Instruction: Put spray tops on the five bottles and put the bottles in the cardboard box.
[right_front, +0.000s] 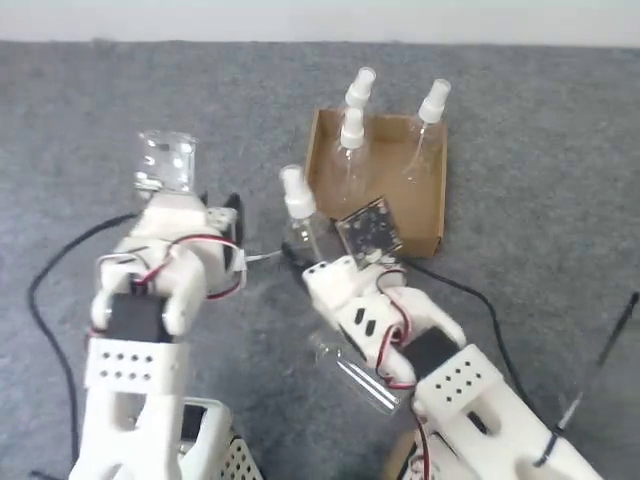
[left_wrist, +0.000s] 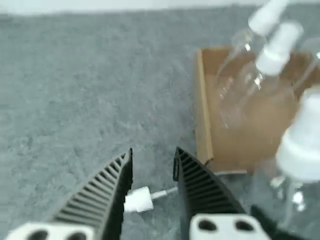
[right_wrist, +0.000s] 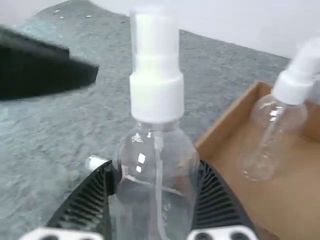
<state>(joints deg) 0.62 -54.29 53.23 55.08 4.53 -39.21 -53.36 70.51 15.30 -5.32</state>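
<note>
The right gripper (right_wrist: 155, 172) is pinching a capped bottle (right_wrist: 156, 145) by its belly, upright, just left of the cardboard box (right_front: 440, 190) at the upper middle of the overhead picture. I'd lift it clear over the wall and lower it into free space beside the three bottles (right_front: 352, 150) standing inside, without knocking them. The left gripper (left_wrist: 153, 160) hangs spread over a loose spray top (left_wrist: 137, 200) on the carpet (right_front: 520, 120); the last bare bottle (right_front: 355, 375) lies lower centre.
</note>
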